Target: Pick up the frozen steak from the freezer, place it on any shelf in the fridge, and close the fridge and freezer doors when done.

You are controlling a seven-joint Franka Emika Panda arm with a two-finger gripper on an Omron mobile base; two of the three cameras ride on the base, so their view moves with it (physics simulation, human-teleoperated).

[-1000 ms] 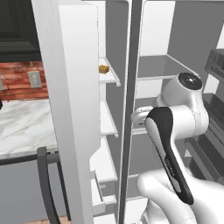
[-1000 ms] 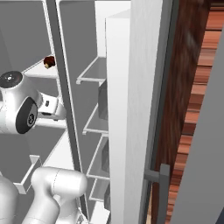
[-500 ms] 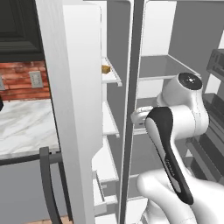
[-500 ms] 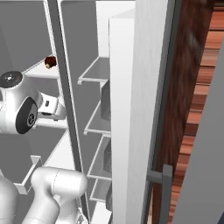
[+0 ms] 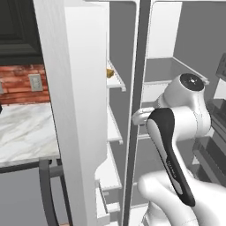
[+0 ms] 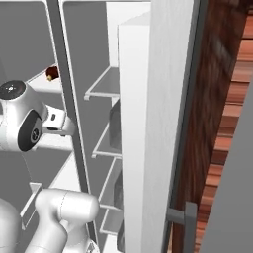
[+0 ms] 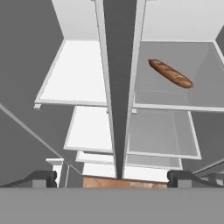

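Hand view: gripper (image 7: 112,177) fingers spread wide, one tip (image 7: 41,177) lower left, other lower right, nothing btwn them. Dark centre divider (image 7: 117,87) runs down mid-frame. Baguette (image 7: 170,73) lies on grey shelf (image 7: 175,94) upper right. White shelves (image 7: 76,74) at left are bare. Can't tell where the frozen steak is; small dark-red item (image 6: 51,73) sits on a shelf, upper left of right base view.

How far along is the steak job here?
Little looks done: the left door and right door stand open. The gripper is open and empty, facing the centre divider. A brown item lies on a shelf; I cannot tell if it is the steak. Moving it, perhaps, and closing both doors remain.
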